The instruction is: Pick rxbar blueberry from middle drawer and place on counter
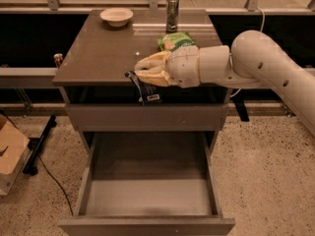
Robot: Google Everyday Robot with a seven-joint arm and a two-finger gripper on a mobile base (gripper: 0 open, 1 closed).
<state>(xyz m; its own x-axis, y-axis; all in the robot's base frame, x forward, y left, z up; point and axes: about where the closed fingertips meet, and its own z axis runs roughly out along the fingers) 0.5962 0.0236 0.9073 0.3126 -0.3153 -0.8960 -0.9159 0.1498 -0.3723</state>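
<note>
My gripper (142, 73) hangs at the counter's front edge, its pale fingers (153, 63) shut on the rxbar blueberry (146, 91). The bar is a dark navy-black wrapper with a white patch at its lower end; it hangs down from the fingers in front of the cabinet's top gap. The middle drawer (147, 220) is pulled wide open below, its grey floor bare. The counter (98, 53) is the glossy grey-brown top, just behind and a little below the gripper.
On the counter stand a pale bowl (116, 16) at the back left, a metal cylinder (172, 14) at the back middle and a green snack bag (176, 41) partly behind my arm. A cardboard box (9, 151) and cables lie on the floor at left.
</note>
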